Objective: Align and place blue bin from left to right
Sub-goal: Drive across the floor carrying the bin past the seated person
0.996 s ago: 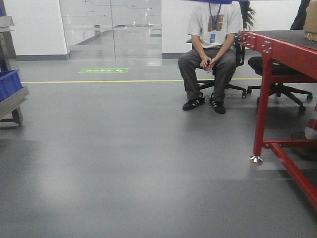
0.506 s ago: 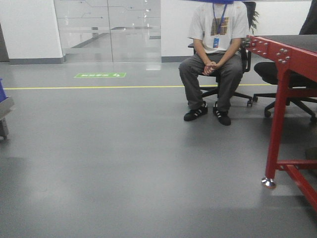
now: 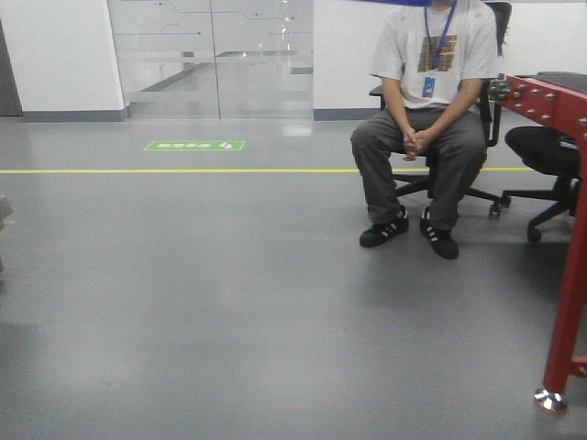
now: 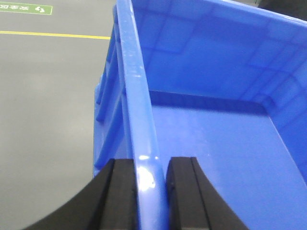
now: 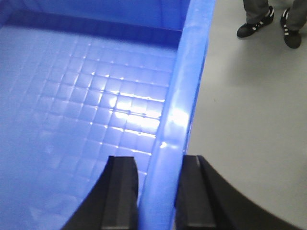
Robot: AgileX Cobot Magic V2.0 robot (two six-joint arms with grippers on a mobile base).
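Plainly, the left gripper (image 4: 151,164) is clamped on the blue bin (image 4: 216,163). Its two black fingers (image 4: 119,191) straddle the rounded top rim of the bin's left wall, one against the ribbed outer face and one against the inner, with only the rim's thickness between them. The right gripper (image 5: 154,160) grips the right wall's rim the same way, its black pads (image 5: 120,191) narrowly parted and tight against the glossy edge on both sides.

The bin sits between the two arms with its open top toward the wrist cameras. Its inner base (image 5: 96,105) is moulded in a grid of small squares that catches the light, and raised ribs (image 4: 108,96) run down the outside of the left wall. Grey floor (image 3: 229,302) shows past both outer walls.

In the front view a thin blue strip (image 3: 394,2) crosses the top edge — whether it belongs to the bin I cannot tell. Further out, a yellow line (image 3: 183,170) runs across the floor with a green floor sign (image 3: 194,145) just behind it, before a glass wall (image 3: 211,55). A seated person (image 3: 426,119) rests clasped hands between the knees on a black office chair, and the dark shoes (image 5: 254,28) also show in the right wrist view. A second chair (image 3: 546,151) and a red metal frame (image 3: 569,229) stand at the right.
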